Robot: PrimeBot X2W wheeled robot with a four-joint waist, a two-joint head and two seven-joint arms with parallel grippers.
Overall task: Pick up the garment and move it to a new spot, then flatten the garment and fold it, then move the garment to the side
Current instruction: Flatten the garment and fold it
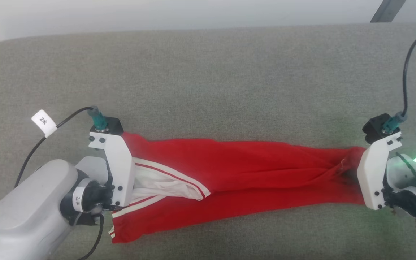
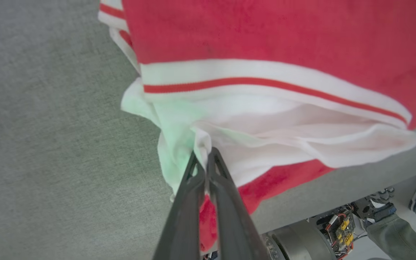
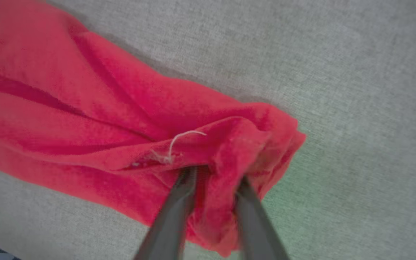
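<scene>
Left gripper (image 2: 203,159) is clamped on the garment's (image 1: 237,169) white end; right gripper (image 3: 213,180), fingers parted, has a red bunched end between them. Lettering hidden; both fingertips buried in cloth.

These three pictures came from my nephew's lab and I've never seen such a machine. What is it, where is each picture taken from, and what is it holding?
It is a two-armed robot; each arm ends in a gripper with two long dark fingers. The wide picture comes from a camera on its head, looking down at a grey padded surface. A red garment with white, red-striped trim lies stretched across it between the two arms.

The other two pictures come from cameras on the wrists, each looking along that gripper's own fingers. The left gripper is shut on the garment's bunched white cloth. The right gripper has its fingers parted with a fold of the red end between them; whether it grips or is letting go, I cannot tell. A loose white thread shows there.
</scene>
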